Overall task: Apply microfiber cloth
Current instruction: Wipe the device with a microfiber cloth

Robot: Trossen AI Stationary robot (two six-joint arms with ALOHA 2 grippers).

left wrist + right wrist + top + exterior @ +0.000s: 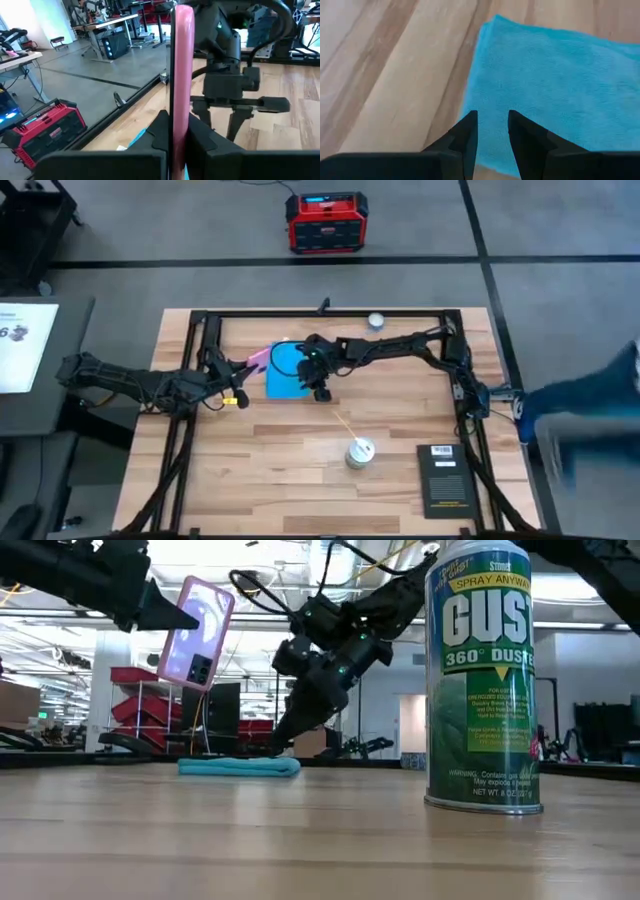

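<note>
1. Wooden desk [300, 470]: microfiber cloth [287, 372] lay flat at back centre.
2. Right gripper [491, 131] over cloth's edge, jaws slightly parted, empty.
3. Left gripper [172, 131] clenched on phone [194, 632], raised nearby.
4. Best pinched at the edge, lifted cleanly.

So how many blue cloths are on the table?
1. The microfiber cloth lies flat on the table's far half, under the right gripper. More could hide beneath it; none shows.

Open tabletop [270, 450] w/ duster can [359, 452] & black booklet [444, 477] front-right
</note>
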